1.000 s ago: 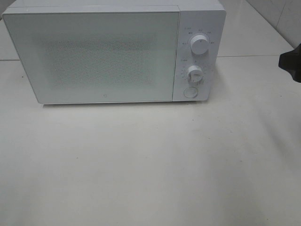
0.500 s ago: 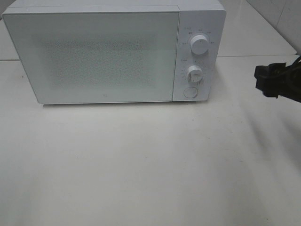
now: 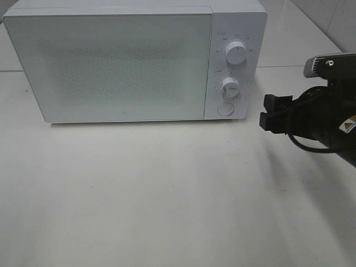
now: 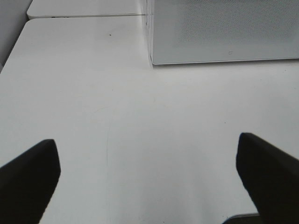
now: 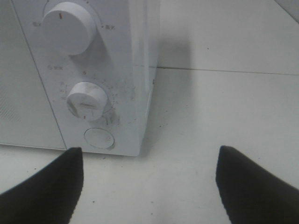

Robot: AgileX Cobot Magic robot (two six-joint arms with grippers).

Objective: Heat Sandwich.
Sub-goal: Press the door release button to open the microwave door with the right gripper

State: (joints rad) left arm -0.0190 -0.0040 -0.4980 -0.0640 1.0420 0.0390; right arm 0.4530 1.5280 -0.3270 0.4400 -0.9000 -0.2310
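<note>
White microwave [image 3: 111, 64], door shut, on a pale surface [image 3: 167, 189] — sandwich not visible in any view.
Matte off-white surface with a seam [image 3: 300, 66] behind the microwave; tiled wall [image 3: 339, 19] at far right. Right pincer [image 3: 268, 113], fingers apart and empty, hanging just right of the control panel near the lower knob [image 3: 230, 87] and round button [image 3: 225, 109]. Left pincer [image 4: 149, 182] spread wide, empty, well back from the microwave's left front corner.

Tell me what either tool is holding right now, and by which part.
Nothing: the left tool and the right tool both stand open and empty.
</note>
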